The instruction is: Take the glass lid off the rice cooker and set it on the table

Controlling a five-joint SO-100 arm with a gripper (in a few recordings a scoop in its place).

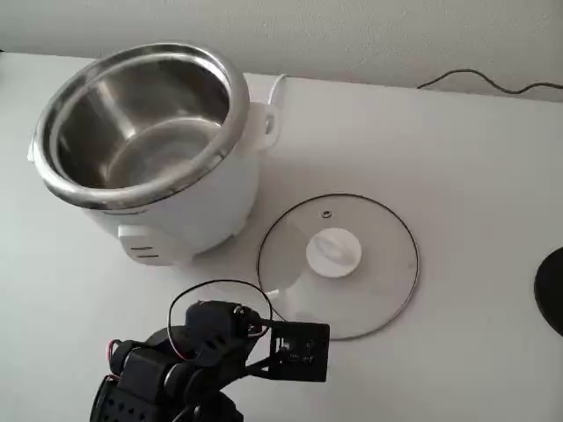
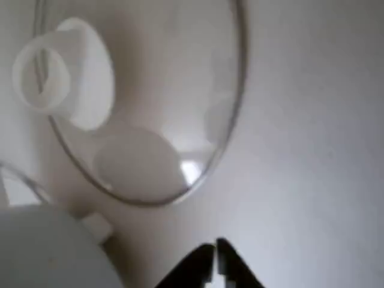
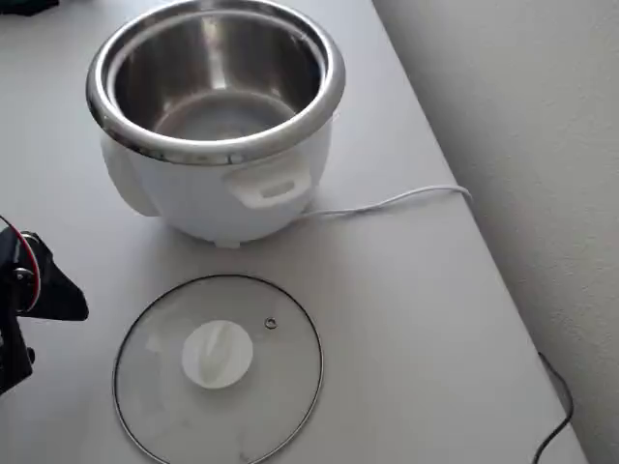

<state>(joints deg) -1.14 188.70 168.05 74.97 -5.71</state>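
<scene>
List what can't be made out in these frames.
- Rice cooker bowl contents: glare on the steel in the fixed and overhead views.
- Pincer: cut off by the wrist view's bottom edge.
- Glass lid edge: blurred in the wrist view.
- Dark object: cropped at the fixed view's right edge.

- One rice cooker [image 1: 176, 189] on the table [image 1: 457, 149]; one steel inner bowl [image 1: 145, 114] in it.
- One glass lid [image 1: 378, 290], flat on the tabletop; one white knob [image 1: 333, 252] at its centre, one small steam hole [image 1: 326, 214].
- One white cord [image 3: 387, 203] from the cooker.
- One dark cable [image 1: 493, 85] at the table's far edge in the fixed view.
- One black arm [image 1: 202, 369]; one gripper [image 2: 215, 259], two fingertips.
</scene>
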